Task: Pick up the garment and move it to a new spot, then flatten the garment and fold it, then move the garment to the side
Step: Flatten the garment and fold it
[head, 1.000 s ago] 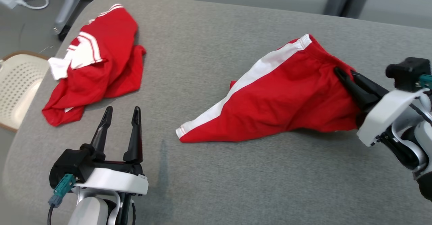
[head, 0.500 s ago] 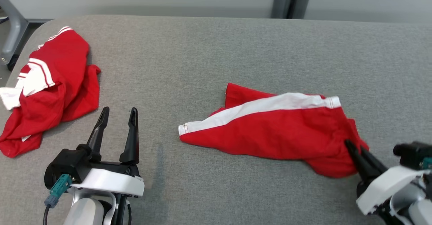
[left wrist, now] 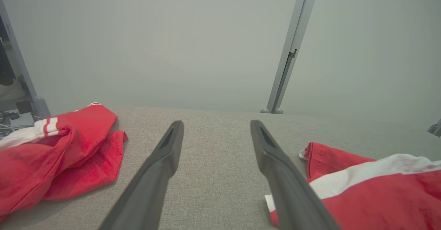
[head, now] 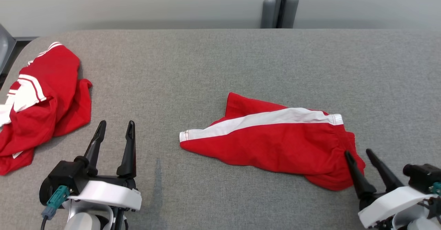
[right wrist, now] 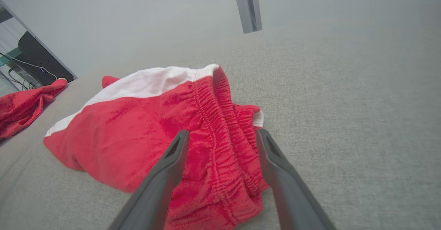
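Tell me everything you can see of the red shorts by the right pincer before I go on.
The shorts are red, soft-looking cloth with a white side stripe running from the leg hem to the gathered elastic waistband. They lie rumpled, not flattened, on the gray table, hem toward the robot's left, waistband bunched toward its right, one leg corner poking out behind. The open right pincer straddles the waistband end; whether it touches the cloth I cannot tell.

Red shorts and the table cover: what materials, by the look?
Red shorts: soft matte knit, probably cotton or polyester jersey; the cloth creases loosely and the waistband puckers like elastic. Table cover: grey matte woven fabric; a fine heathered weave shows, fibre unclear.
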Robot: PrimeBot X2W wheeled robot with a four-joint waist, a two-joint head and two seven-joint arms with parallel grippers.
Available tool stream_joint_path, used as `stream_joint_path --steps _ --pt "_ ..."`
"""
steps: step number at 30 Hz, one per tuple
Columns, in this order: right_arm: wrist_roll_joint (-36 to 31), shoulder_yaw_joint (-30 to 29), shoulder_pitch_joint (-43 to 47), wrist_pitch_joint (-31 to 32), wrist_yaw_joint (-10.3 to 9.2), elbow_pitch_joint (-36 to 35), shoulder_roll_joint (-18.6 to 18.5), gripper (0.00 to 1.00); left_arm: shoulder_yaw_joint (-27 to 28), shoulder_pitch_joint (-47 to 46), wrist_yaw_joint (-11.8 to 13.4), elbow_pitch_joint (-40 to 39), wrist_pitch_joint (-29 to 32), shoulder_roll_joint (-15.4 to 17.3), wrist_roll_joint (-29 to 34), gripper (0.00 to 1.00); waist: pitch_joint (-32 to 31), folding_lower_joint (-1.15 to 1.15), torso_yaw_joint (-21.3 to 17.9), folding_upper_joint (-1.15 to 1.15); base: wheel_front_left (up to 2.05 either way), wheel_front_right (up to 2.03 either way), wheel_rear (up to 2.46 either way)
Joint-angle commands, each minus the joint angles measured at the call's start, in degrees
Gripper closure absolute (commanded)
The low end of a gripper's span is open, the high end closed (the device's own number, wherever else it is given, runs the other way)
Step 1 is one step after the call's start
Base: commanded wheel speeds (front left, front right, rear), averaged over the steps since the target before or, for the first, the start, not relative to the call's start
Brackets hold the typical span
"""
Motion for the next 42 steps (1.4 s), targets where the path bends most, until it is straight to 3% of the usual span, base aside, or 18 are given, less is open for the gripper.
stream_joint_path --steps 1,9,19,42 --pt "-0.91 -0.86 -0.44 -1.18 -0.01 -0.99 -0.12 0.0 0.38 0.53 0.46 -0.2 0.03 0.49 -0.57 0.0 -0.65 0.0 -0.45 0.0 0.0 0.0 0.0" --pt "-8.03 -9.09 0.36 -3.7 -0.01 -7.22 0.91 0.0 0.34 2.48 0.87 -0.46 0.76 1.32 -0.7 0.0 -3.28 0.0 -1.41 0.0 0.0 0.0 0.0" --pt "-14.84 -15.68 3.56 1.45 -0.01 -15.3 4.32 0.0 -1.07 3.53 1.04 -0.76 1.93 2.27 0.17 0.0 -4.61 0.0 -1.59 0.0 0.0 0.0 0.0" --pt "-16.21 -17.73 5.55 5.09 -0.01 -19.13 6.72 0.0 -2.39 3.56 1.82 -0.55 2.84 3.35 -0.02 0.0 -3.58 0.0 -1.56 0.0 0.0 0.0 0.0"
